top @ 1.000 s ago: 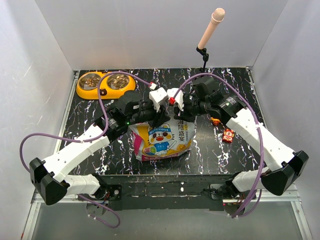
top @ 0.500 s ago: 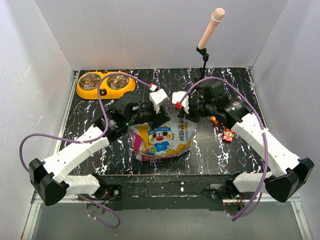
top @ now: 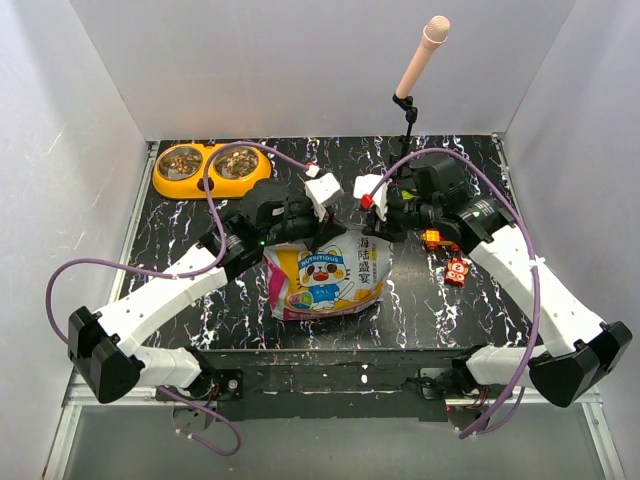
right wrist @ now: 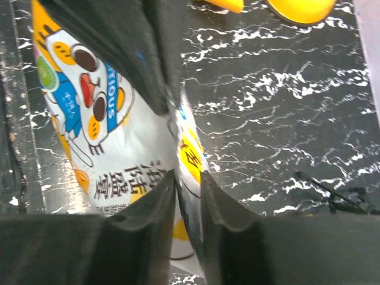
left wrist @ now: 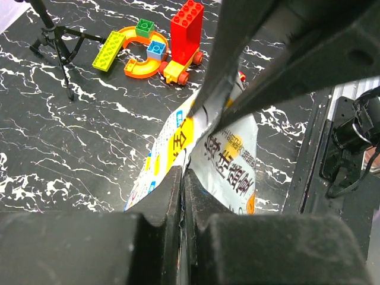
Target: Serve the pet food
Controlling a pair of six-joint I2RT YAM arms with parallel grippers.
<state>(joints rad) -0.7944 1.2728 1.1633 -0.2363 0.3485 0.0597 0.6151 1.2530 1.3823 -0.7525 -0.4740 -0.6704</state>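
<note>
The pet food bag (top: 325, 280), white, yellow and pink with a cartoon animal, stands at the table's near middle. My left gripper (top: 318, 232) is shut on its top edge; in the left wrist view (left wrist: 183, 178) the edge is pinched flat between the pads. My right gripper (top: 378, 225) is shut on the same top edge further right, with the bag's edge (right wrist: 193, 151) between its fingers (right wrist: 155, 202). The two grippers are close together. Brown kibble (top: 238, 160) lies in both cups of the yellow double bowl (top: 210, 182) at the far left. The kibble in the bag is hidden.
Colourful toy bricks (top: 447, 255) lie right of the bag, also in the left wrist view (left wrist: 178, 35). A microphone on a small black tripod (top: 410, 120) stands at the far middle. White walls enclose the table on three sides.
Both grippers have moved a little right and away from the bases with the bag's top edge held. The right arm moved more, and the bag's top shifted with them.
</note>
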